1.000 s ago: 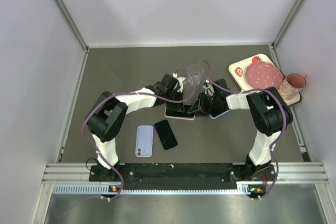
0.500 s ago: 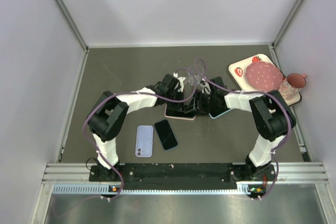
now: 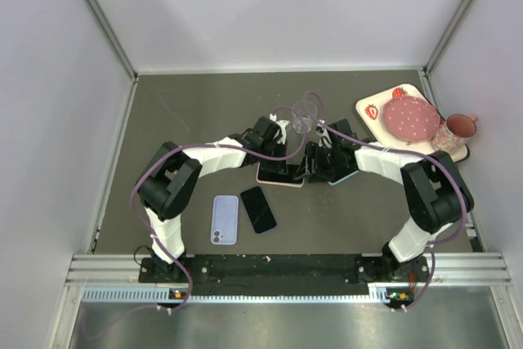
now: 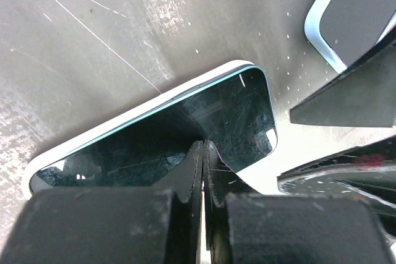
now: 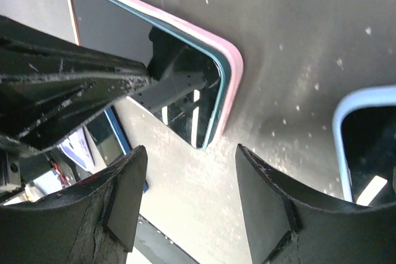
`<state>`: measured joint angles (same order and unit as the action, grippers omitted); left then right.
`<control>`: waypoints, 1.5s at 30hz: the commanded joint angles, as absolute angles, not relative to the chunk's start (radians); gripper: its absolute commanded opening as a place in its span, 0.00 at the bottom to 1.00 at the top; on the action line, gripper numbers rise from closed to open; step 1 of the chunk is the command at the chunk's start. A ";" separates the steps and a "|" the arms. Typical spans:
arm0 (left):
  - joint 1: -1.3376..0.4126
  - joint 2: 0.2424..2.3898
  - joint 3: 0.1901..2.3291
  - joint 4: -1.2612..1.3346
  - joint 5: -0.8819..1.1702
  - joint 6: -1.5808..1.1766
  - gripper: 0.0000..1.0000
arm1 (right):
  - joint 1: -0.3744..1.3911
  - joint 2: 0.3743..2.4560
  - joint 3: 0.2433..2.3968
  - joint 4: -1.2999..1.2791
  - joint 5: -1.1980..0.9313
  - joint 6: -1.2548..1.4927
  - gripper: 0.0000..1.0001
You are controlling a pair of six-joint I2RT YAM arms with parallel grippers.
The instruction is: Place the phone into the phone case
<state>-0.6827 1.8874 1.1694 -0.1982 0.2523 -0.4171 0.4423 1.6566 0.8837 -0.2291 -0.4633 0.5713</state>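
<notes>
Clenched left gripper (image 4: pixel 203 153) tip-down on phone (image 4: pixel 241 115), in the pink phone case (image 5: pixel 230 60) on the counter (image 3: pixel 196 112), lengthwise left to right. Released right gripper (image 5: pixel 190 156) poised over its right end, likely nearer for seating that corner.

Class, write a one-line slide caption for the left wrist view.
Left gripper, shut, tips resting on the glossy black phone lying in its pale-rimmed case on the scratched grey table.

A white tray (image 3: pixel 372 109) printed with strawberries sits tilted at the far right of the grey table (image 3: pixel 188 112). A pink dotted plate (image 3: pixel 411 118) lies on it. A pink cup (image 3: pixel 458 130) stands upright at the tray's right corner.
</notes>
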 commanded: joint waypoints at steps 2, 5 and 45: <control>-0.680 1.979 1.095 -0.345 0.101 -0.373 0.00 | 0.440 1.554 0.874 -0.342 -0.426 0.540 0.59; -0.680 1.977 1.094 -0.344 0.104 -0.371 0.00 | 0.436 1.528 0.876 -0.341 -0.426 0.551 0.63; -0.681 1.956 1.088 -0.325 0.132 -0.357 0.00 | 0.391 1.858 0.861 -0.195 -0.433 0.551 0.17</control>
<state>-0.6827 1.8744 1.1500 -0.1696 0.2157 -0.4149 0.3801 1.7702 0.8608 -0.1726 -0.6102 0.6056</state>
